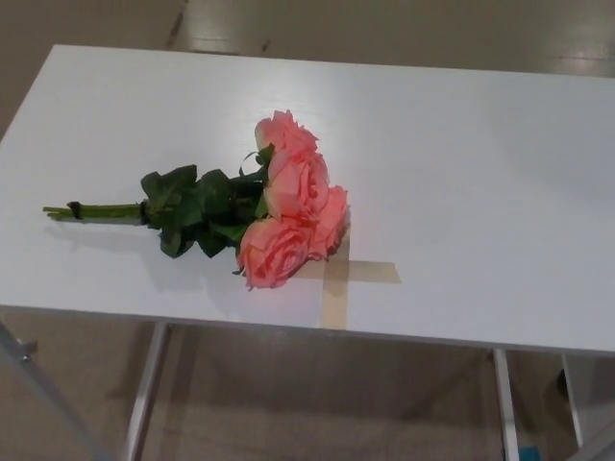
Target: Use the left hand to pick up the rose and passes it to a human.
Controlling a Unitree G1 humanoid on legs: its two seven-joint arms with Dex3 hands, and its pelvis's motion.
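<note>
No robot hand is seen in the head view, so nothing can be said about how the left or right hand is held. The rose bunch is laid flat on the white table, a little left of the middle and close to the near edge. Nothing is touching it but the table.

The stems are pointed to the left, and their tips are stopped well short of the left edge. The pink heads are pointed to the right. The lowest flower is laid just beside a cross of tan tape, and the tape may be partly covered by it, though this is hard to tell. One arm of the cross is run right up to the near edge.

Lots of bare table is left to the right and behind the bunch. Metal legs and a brown floor are seen below.

About four pink flowers are bunched together, with dark green leaves behind them. A dark band is wrapped around the thin green stems near their end.
</note>
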